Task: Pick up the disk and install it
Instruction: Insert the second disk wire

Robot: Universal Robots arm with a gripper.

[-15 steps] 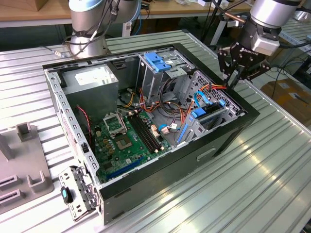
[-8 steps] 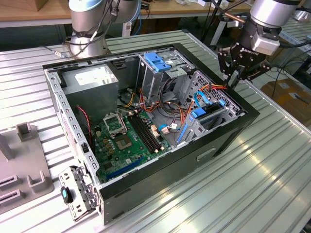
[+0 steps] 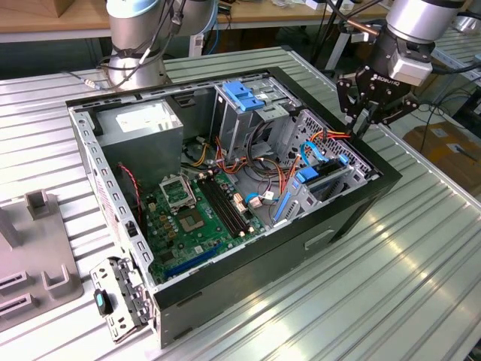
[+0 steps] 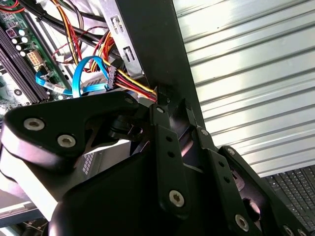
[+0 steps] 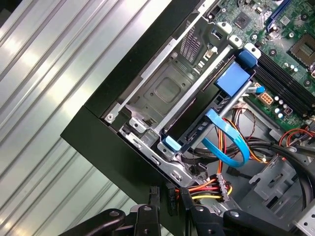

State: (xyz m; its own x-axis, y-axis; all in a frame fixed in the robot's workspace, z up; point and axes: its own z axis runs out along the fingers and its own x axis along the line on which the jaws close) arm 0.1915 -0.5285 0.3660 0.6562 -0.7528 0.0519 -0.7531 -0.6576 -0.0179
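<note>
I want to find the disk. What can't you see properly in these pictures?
Whether the disk sits in the drive bay: first wrist view, metal frame and blue cable cover it.
Much of the computer case: second wrist view, behind the gripper's black body.
The arm, upper part: exterior view, cut off by the top edge.

Bright, even overhead light glares in streaks off the ribbed metal table (image 3: 421,248), with soft shadows.

The gripper (image 3: 366,113) is hovering over the open computer case (image 3: 225,188) at its far corner on the exterior view's right, by the ends of the red and yellow wires.
</note>
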